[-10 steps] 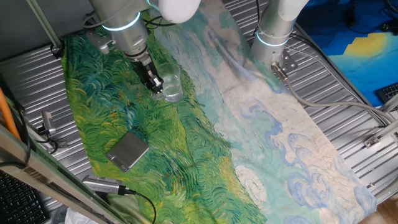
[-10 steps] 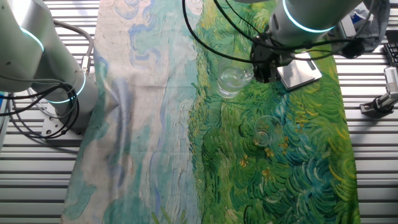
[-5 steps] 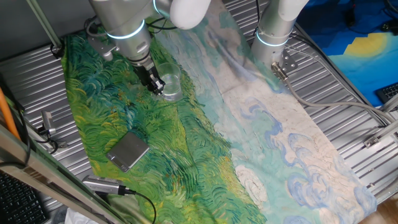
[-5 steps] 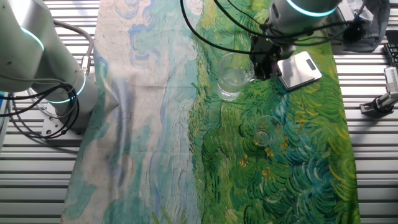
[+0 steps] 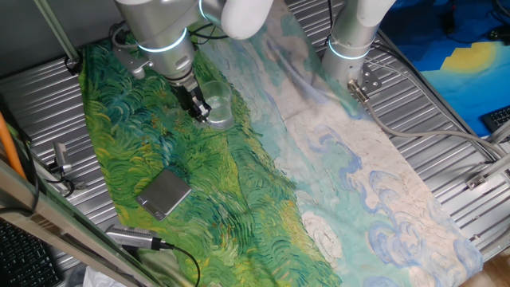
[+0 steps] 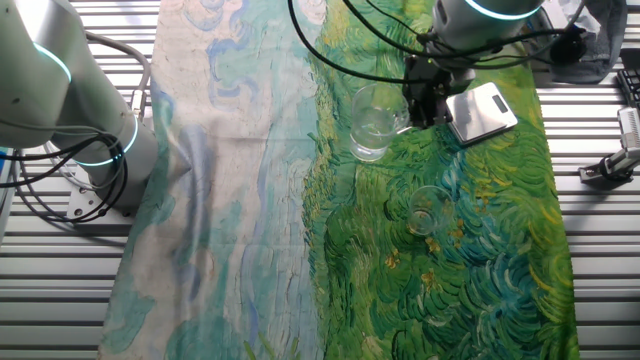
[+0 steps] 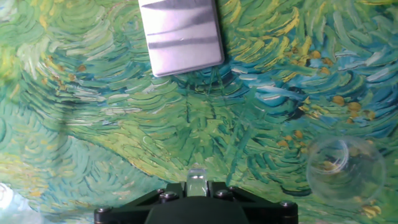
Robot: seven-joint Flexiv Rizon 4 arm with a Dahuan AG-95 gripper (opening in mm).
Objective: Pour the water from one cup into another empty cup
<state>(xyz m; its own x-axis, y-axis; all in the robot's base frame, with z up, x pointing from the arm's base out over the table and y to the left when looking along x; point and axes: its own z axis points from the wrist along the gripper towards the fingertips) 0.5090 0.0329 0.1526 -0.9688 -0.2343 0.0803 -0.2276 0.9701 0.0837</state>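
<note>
Table: covered by a green-and-blue painted swirl cloth.
Gripper: clamped on the clear glass cup with water, held above the cloth.
Empty small clear glass cup: nearby, upright.
Grey flat square block: apart.

We see a clear glass cup held upright above the painted cloth, pinched at its side, water pooled in its lower part; a second, smaller clear cup stands upright on the green cloth nearby, apart from it.
</note>
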